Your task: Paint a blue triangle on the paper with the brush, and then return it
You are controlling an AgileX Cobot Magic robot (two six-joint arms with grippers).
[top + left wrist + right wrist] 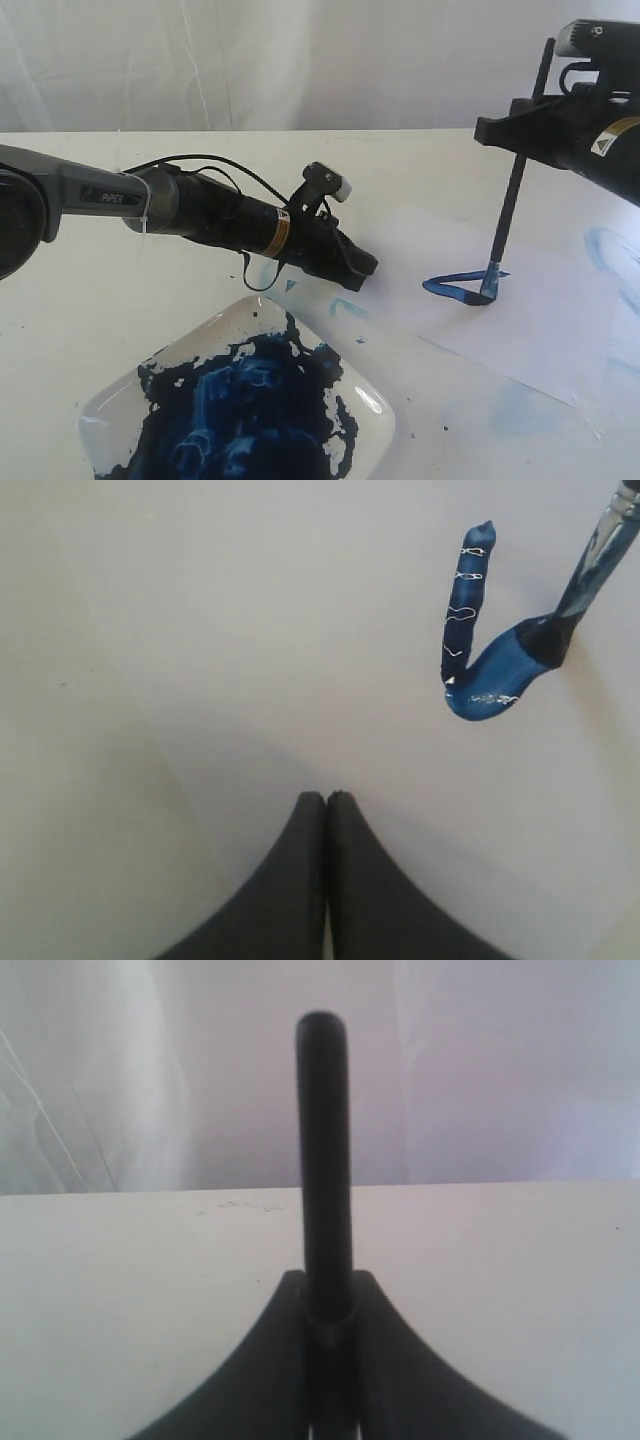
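Note:
My right gripper (pixel 527 128) is shut on the brush (pixel 510 215), holding it nearly upright, its blue bristles touching the paper (pixel 540 310). Under the tip lies dark blue paint (pixel 455 287): two strokes joined in a narrow V, not a closed triangle. In the left wrist view the same wet strokes (pixel 465 630) meet the brush tip (pixel 545 640). In the right wrist view the black handle (pixel 323 1140) stands up between the gripper's (pixel 326 1285) fingers. My left gripper (pixel 327 798) is shut on nothing and hovers low at the paper's left edge (pixel 365 270).
A clear square dish (pixel 370 400) smeared with dark blue paint sits at the front left. Pale blue smears (pixel 610 250) mark the table at the right and near the paper's left edge (pixel 350 308). A white curtain hangs behind the table.

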